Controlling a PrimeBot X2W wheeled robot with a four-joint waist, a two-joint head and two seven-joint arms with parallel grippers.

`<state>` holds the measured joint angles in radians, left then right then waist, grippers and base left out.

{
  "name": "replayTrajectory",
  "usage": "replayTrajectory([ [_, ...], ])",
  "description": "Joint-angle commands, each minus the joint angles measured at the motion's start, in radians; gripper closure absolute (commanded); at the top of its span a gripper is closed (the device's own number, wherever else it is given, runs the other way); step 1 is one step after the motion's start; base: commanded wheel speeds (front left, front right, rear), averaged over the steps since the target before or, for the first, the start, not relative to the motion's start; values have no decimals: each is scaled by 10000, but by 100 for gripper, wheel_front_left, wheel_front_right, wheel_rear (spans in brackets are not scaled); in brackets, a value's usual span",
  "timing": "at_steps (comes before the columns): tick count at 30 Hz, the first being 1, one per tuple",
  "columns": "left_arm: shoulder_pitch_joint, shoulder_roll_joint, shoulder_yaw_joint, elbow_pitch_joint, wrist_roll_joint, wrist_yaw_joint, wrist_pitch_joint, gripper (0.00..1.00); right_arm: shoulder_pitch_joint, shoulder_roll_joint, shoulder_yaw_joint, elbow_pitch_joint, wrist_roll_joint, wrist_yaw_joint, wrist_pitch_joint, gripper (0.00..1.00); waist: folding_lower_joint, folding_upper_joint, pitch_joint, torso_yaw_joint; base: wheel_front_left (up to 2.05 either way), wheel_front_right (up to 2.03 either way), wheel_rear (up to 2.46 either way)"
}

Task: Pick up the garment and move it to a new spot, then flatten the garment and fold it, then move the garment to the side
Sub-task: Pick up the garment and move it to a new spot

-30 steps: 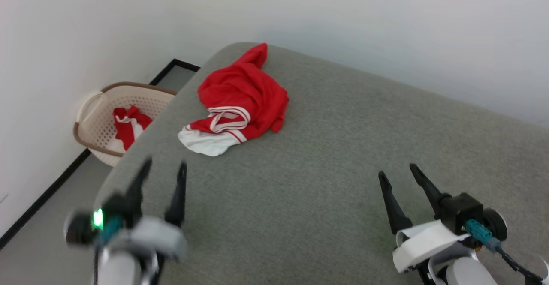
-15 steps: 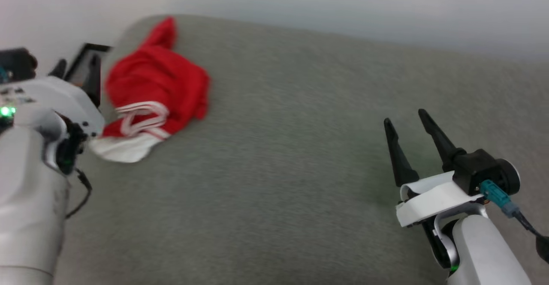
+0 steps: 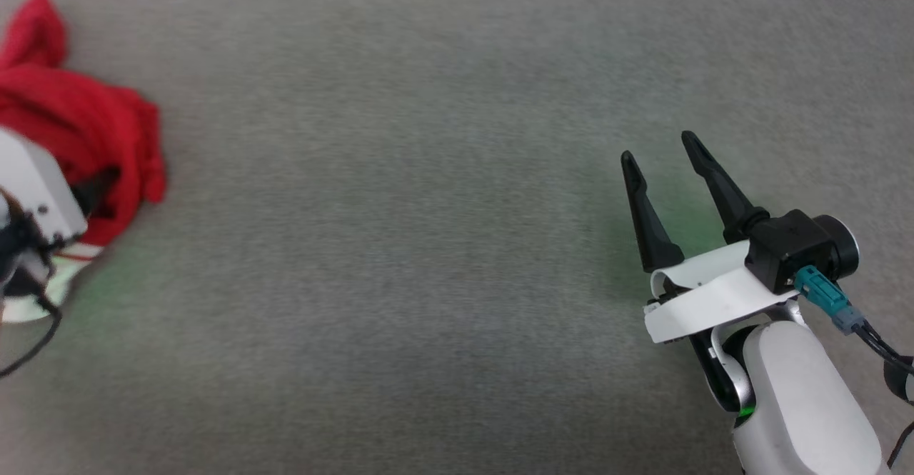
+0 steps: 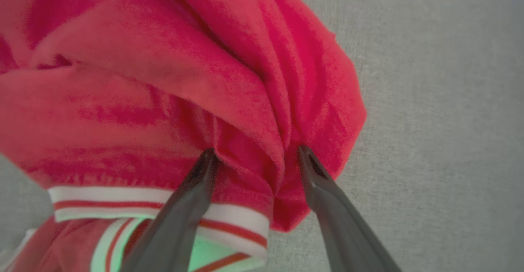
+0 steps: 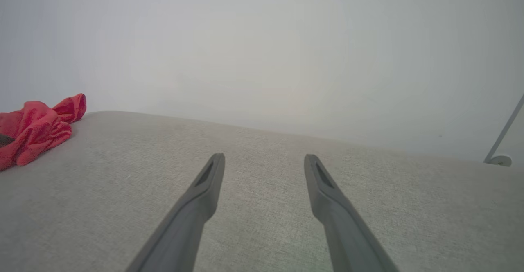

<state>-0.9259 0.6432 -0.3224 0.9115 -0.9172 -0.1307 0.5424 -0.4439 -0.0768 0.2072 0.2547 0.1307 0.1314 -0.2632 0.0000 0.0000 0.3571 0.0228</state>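
The left gripper [image 4: 256, 149] stands wide, its 2 slim, dark, tapering fingers straddling a raised fold of the garment [image 4: 163, 79] with both tips at the cloth and nothing pinched between them. That garment is a soft red knit, crumpled into thick rounded ridges, with a ribbed white band carrying a thin red stripe along the hem nearest the fingers; a green glow tints the white cloth below it. It lies bunched at the left end of the cushion [image 3: 428, 246], close to the far edge, its right-hand side ending in a loose curved lip on bare fabric. The right gripper [image 5: 264, 156] is also wide and holds nothing, its 2 matte pointed fingers angled over the cushion's right part, well apart from the garment. The cushion is a broad pad in grey woven upholstery with a fine, even grain and a rounded far edge. Between garment and right gripper runs a long open stretch of flat fabric. Beyond the far edge rises a plain pale wall [image 5: 262, 39], smooth but for a slanting grey strip and a small fitting at its right.
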Motion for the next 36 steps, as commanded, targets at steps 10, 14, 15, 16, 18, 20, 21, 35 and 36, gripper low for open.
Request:
replayTrajectory([
  [10, 631, 246, -760, 862, -406, 19, -343, 0, -162, -48, 336, -186, -95, -14, -21, 0, 0, 0, 901, -1112, 0, 0, 0],
  [14, 681, 49, -1160, 974, -519, 18, -396, 57, -54, -76, 360, -155, -169, -14, -22, 0, 0, 0, 806, -1056, 0, 0, 0],
  [15, 682, 1, -1235, 902, -551, 16, -450, 100, -29, -80, 358, -155, -182, -14, -22, 0, 0, 0, 759, -1021, 0, 0, 0],
  [16, 703, 8, -1300, 847, -610, 16, -564, 100, 9, -81, 381, -148, -182, -14, -21, 0, 0, 0, 696, -988, 0, 0, 0],
  [18, 660, 203, -1385, 765, -529, 16, -1167, 100, 53, -87, 401, -117, -183, -14, -21, 0, 0, 0, 546, -909, 0, 0, 0],
  [20, 557, 422, -1510, 786, -341, 16, -1860, 100, 74, -66, 448, -79, -154, -14, -22, 0, 0, 0, 310, -841, 0, 0, 0],
  [21, 479, 510, -1552, 759, -274, 16, -2289, 100, 109, -60, 451, -48, -134, -14, -22, 0, 0, 0, 158, -798, 0, 0, 0],
  [35, -879, 105, -2110, -1937, -1220, 13, -5714, 100, 983, 122, 322, 223, 130, -14, -21, 0, 0, 0, -1496, -444, 0, 0, 0],
  [36, -879, 105, -2110, -1937, -1220, 13, -5714, 100, 983, 122, 322, 223, 130, -14, -21, 0, 0, 0, -1496, -444, 0, 0, 0],
])
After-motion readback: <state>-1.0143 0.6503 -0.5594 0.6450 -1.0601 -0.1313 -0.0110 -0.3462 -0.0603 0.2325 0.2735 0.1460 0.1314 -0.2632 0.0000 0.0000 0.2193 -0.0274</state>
